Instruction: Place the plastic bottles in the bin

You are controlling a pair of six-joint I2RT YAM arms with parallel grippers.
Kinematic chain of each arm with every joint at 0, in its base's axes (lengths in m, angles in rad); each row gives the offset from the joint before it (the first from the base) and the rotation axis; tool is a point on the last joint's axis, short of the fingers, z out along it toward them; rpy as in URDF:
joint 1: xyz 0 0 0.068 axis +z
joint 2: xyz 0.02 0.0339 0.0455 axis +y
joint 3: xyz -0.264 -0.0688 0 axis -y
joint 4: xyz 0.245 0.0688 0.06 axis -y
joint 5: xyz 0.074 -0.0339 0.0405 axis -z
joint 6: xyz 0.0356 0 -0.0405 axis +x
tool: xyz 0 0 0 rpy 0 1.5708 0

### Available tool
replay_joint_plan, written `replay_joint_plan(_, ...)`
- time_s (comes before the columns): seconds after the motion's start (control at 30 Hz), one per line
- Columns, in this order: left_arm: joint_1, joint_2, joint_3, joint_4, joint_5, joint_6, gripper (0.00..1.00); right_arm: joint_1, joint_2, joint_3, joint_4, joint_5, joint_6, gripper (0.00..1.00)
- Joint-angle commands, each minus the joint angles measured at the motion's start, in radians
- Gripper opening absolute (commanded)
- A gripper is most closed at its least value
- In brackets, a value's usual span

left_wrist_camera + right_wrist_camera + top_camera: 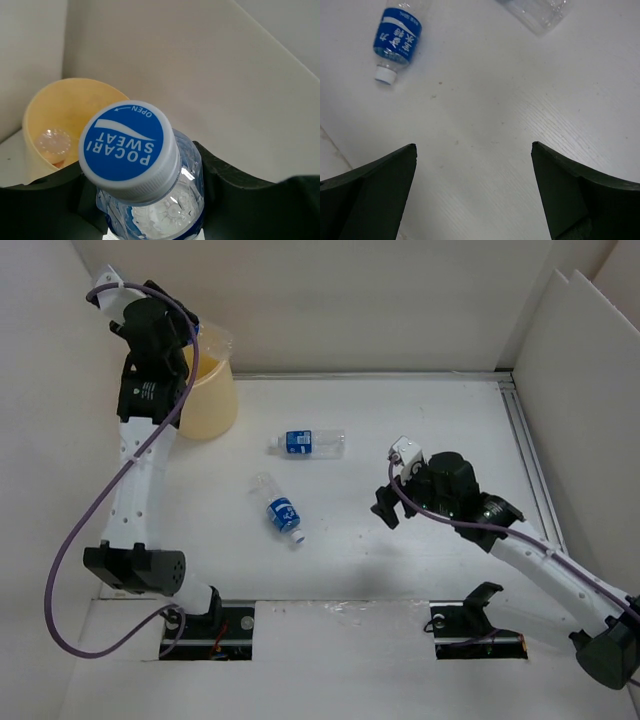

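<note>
Left gripper [145,205] clamped on a blue-capped bottle [135,155], held up close by the bin [75,97] at the table's [440,420] far left. 1 clear bottle [52,142] lies inside the bin. Right gripper [472,150] jaws wide apart, empty, low over the table. 2 blue-labelled bottles lie on their sides mid-table: far bottle [310,443] and near bottle [280,510], apart.

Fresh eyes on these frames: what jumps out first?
The blue-capped bottle clamped in the left claw fills the left wrist view, the yellow bin just beyond. On the table, the far bottle and the near bottle lie on their sides, the right claw open beside them.
</note>
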Motion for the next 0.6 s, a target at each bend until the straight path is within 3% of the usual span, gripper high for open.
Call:
replay_joint_plan(0.0, -0.003, -0.005, -0.042, 0.185, -0.217, 0.129, 0.0, 0.031, -0.053, -0.037, 0.124, -0.045, 0.047, 1.0)
replay_joint_plan(0.23, 0.065, 0.165, 0.099, 0.198, -0.267, 0.192, 0.0, 0.093, -0.03, -0.065, 0.172, -0.016, 0.035, 1.0)
replay_joint_plan(0.5, 0.221, 0.374, 0.218, 0.174, -0.134, 0.146, 0.0, 0.128, 0.158, -0.013, 0.227, -0.039, -0.037, 1.0)
replay_joint_plan(0.57, 0.231, 0.406, 0.228, 0.184, -0.094, 0.136, 0.17, 0.161, 0.198, 0.007, 0.257, -0.03, -0.037, 1.0)
